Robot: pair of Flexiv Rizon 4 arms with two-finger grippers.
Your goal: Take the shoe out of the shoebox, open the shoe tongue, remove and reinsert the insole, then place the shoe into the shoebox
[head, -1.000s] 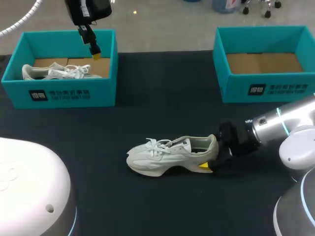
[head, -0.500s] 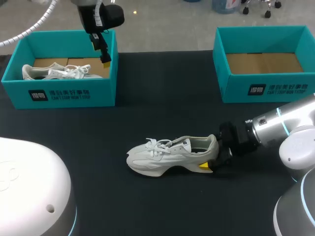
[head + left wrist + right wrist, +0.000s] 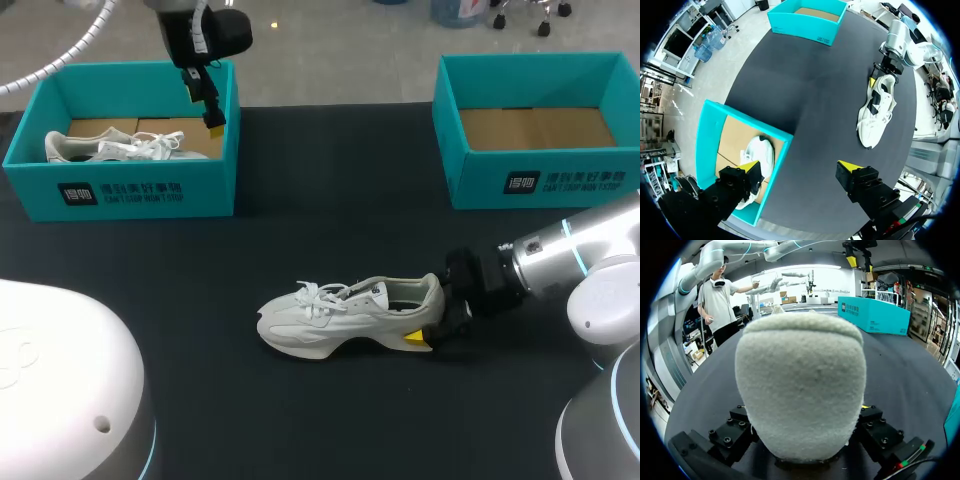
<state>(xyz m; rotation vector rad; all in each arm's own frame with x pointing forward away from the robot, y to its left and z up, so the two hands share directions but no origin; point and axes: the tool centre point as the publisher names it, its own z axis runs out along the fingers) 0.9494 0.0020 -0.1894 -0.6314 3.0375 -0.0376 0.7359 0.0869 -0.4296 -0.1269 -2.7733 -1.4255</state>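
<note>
A white shoe (image 3: pixel 340 315) lies on its sole on the black table, toe pointing left. My right gripper (image 3: pixel 432 318) holds its heel, one yellow tip showing below the heel. In the right wrist view the fuzzy heel (image 3: pixel 800 385) fills the gap, with a finger pressed on each side. High above the right wall of the left teal shoebox (image 3: pixel 120 190) hangs my left gripper (image 3: pixel 210 112), open and empty. From the left wrist view my left gripper (image 3: pixel 799 166) straddles that box's wall (image 3: pixel 710 130), and the shoe (image 3: pixel 875 107) lies far ahead of it.
A second white shoe (image 3: pixel 110 147) lies inside the left shoebox. At the table's back right stands another teal shoebox (image 3: pixel 540 180), showing only its cardboard floor. Bare black tabletop stretches between the boxes and the shoe.
My left gripper moved right from over the left box's inside to above its right wall, then stopped. The right arm and the shoe have stayed put.
</note>
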